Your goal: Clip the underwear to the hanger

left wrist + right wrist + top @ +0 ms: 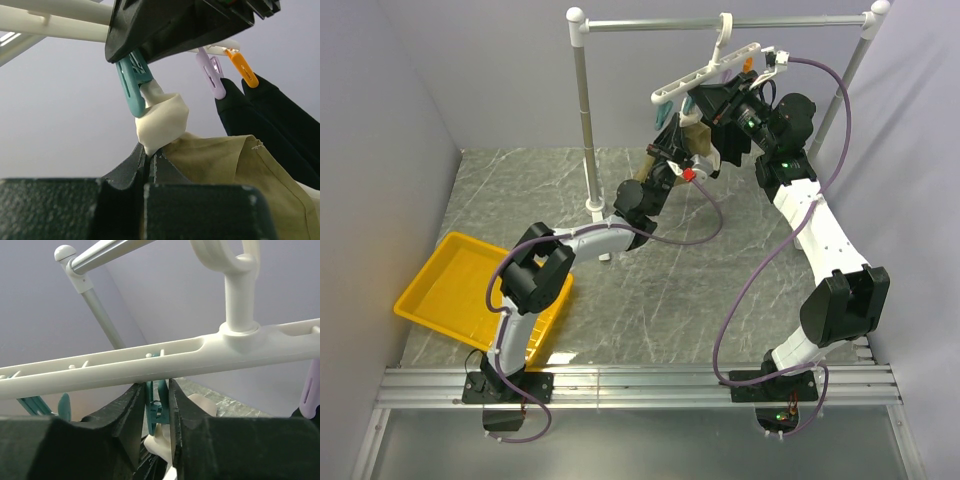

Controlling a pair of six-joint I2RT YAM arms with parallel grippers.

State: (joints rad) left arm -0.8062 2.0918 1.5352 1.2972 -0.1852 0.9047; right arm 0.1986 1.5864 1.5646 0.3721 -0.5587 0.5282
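Observation:
The white hanger (705, 75) hangs by its hook from the silver rail; its bar also shows in the right wrist view (165, 360). My left gripper (149, 150) is shut on the tan underwear (235, 165), holding its cream edge (162, 120) up in the teal clip (131, 85). My right gripper (157, 405) is opening around the top of that teal clip (156, 410), just under the bar. In the top view the left gripper (678, 160) and right gripper (705, 100) meet below the hanger's left half. Purple (212, 75) and orange (242, 67) clips hold a black garment (270, 125).
The tall silver rail (720, 22) stands on a post (586, 120) at the back. A yellow tray (455, 290) lies at the left on the marble table. Grey walls close in left and right.

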